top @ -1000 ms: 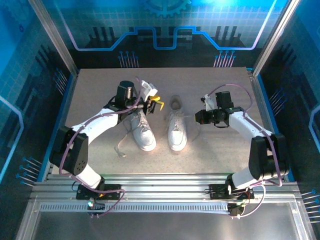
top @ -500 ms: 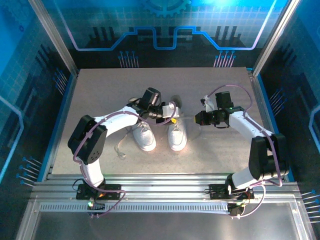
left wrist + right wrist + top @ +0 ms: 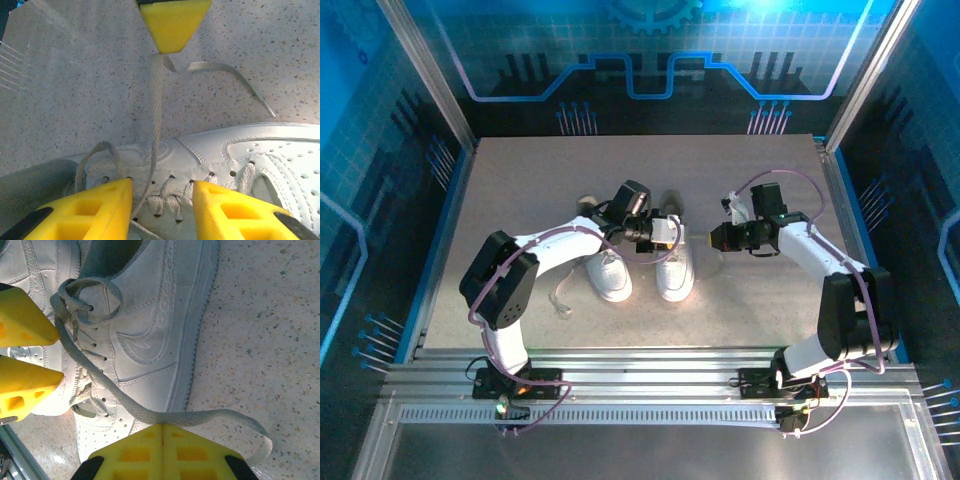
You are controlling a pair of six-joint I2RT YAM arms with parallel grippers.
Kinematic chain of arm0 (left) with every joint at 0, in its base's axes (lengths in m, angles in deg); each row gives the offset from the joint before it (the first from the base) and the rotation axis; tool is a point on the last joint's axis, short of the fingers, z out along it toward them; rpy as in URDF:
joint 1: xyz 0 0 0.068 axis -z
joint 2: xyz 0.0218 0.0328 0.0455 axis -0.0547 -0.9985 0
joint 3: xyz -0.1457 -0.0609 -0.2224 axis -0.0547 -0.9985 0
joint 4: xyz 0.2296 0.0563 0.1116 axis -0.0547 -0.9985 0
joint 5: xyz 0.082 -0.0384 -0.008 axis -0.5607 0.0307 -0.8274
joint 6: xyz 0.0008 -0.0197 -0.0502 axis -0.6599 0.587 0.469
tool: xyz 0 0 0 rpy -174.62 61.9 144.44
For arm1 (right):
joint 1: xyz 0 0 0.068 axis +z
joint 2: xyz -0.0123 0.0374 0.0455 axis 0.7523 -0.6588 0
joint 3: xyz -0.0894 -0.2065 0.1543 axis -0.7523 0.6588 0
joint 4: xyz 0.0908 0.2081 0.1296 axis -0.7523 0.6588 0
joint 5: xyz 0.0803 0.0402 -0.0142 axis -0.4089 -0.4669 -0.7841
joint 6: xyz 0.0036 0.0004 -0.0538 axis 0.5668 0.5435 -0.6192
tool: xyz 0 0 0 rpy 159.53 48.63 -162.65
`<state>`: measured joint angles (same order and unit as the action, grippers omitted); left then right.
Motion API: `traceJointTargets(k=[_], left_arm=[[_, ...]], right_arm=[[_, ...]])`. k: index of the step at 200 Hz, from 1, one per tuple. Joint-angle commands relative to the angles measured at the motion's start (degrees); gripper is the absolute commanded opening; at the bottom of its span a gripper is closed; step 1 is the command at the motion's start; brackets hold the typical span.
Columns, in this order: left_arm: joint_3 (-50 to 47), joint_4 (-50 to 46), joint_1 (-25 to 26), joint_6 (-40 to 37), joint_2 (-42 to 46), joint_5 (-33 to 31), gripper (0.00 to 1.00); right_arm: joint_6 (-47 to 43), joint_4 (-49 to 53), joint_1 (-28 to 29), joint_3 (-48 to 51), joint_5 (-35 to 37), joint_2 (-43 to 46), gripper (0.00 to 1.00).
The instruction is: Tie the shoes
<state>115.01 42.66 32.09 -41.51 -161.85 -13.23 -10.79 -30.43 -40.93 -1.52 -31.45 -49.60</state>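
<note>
Now, table [image 3: 520,190]: carrying the shoes [image 3: 640,272] side by side mid-surface, long axes running near-to-far, toes pointing toward the arm bases; leaving bare room all round, its edges lying well apart from both sets of jaws.
right-hand shoe [image 3: 674,274]: lying directly beneath the left jaws and just leftward of the right jaws, across a short strip of bare table.
left-hand shoe [image 3: 610,280]: sitting just leftward of the left jaws, trailing its own loose lace [image 3: 560,296] toward the near-left, outside the working line.
left gripper [image 3: 162,187]: hovering over the top eyelets, jaws standing apart, straddling the taut lace [image 3: 156,110] without clearly touching it.
right gripper [image 3: 162,447]: pinching that taut lace, jaws pressed together on it, drawing it out sideways from the shoe.
taut lace: running from the top eyelets, through the left jaws' gap, straight to the right jaws; curling into a free tail past the pinch.
nearer arm: left, judging by the lace already lying between its fingers.
next move, as a guess: calling for closing near the eyelets while avoiding the slack loop [image 3: 97,152] lying just beside one finger.
</note>
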Motion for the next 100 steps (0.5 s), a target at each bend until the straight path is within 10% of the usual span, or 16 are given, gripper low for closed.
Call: traceJointTargets(k=[1, 41, 100], left_arm=[[1.63, 0.76, 1.14, -2.03, -1.87, -0.12, 0.37], [3.10, 0.05, 2.08, -3.20, -3.83, -0.85, 0.36], [1.81, 1.94, 2.11, -2.50, -2.57, -1.44, 0.00]], right_arm=[[0.15, 1.46, 0.65, -0.78, -1.57, 1.85, 0.00], [0.32, 1.72, 0.67, -0.67, -1.64, 2.66, 0.00], [-0.11, 2.72, 0.67, -1.24, -2.47, 2.66, 0.02]])
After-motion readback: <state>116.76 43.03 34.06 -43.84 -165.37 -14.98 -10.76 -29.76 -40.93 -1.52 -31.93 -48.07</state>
